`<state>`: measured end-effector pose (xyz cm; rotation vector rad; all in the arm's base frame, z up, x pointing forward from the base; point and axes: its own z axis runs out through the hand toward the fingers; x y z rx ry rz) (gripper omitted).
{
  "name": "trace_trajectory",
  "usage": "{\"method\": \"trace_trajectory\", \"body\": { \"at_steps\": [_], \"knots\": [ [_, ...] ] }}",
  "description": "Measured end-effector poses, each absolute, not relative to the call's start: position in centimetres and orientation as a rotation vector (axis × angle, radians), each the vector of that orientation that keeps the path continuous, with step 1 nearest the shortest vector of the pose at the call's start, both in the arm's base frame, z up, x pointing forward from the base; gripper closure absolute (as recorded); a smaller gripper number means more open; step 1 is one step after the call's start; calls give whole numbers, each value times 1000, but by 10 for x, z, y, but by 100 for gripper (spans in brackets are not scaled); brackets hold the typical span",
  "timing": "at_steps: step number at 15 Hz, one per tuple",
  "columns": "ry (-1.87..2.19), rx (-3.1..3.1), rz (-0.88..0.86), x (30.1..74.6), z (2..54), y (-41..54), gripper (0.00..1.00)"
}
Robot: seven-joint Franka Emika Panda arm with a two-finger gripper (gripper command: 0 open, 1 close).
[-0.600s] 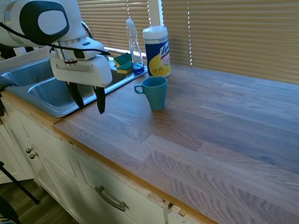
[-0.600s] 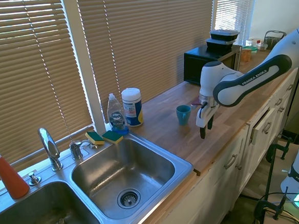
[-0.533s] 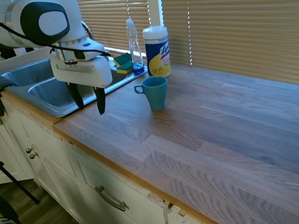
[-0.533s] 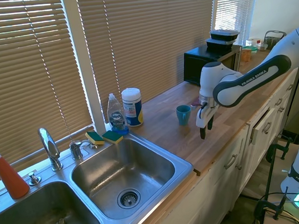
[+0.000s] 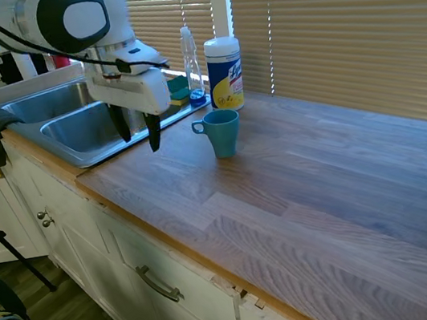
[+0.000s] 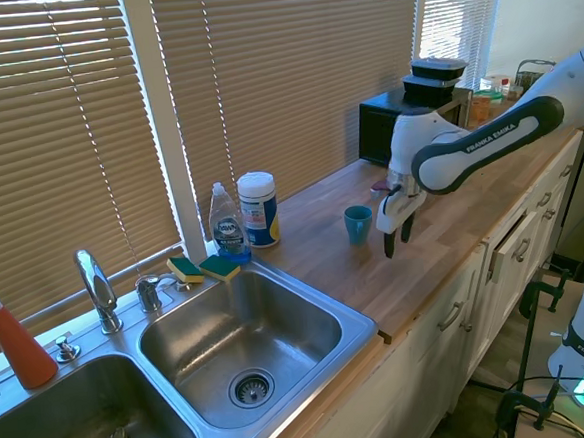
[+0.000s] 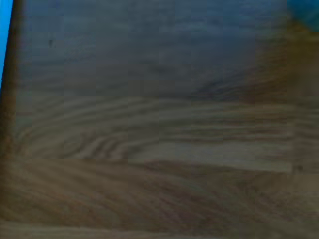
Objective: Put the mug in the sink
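Here, the two dark fingers (image 5: pixel 153 134) of the gripper (image 5: pixel 137 131) point straight down and stand apart, holding nothing, just above the wooden counter (image 5: pixel 299 187). The gripper (image 6: pixel 395 237) hangs near the counter's front edge, close beside the sink (image 5: pixel 79 132) and a short way from the mug (image 5: pixel 222 132).

The teal-blue mug (image 6: pixel 359 223) stands upright on the counter, apart from the gripper, its loop handle turned toward the sink side. Behind the mug, near the window blinds (image 5: pixel 354 24), stands a white wipes canister (image 5: pixel 225 73) with a yellow label, and beside that a clear dish soap bottle (image 6: pixel 228 223). Two green-and-yellow sponges (image 6: pixel 203 268) lie on the sink rim by the soap bottle.

The second exterior view shows the stainless double-basin sink (image 6: pixel 312 363) with its curved chrome faucet (image 6: pixel 95 289) and a red spray bottle (image 6: pixel 15 341) at the far end. The wrist view shows mostly blurred wood grain (image 7: pixel 159 149).
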<state>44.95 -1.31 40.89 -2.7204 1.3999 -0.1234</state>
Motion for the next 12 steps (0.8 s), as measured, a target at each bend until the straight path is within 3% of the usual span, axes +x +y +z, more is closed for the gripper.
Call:
{"method": "trace_trajectory", "body": {
  "at_steps": [12],
  "knots": [
    [1783, -2360, -205, 527, 427, -126, 0]
  ]
}}
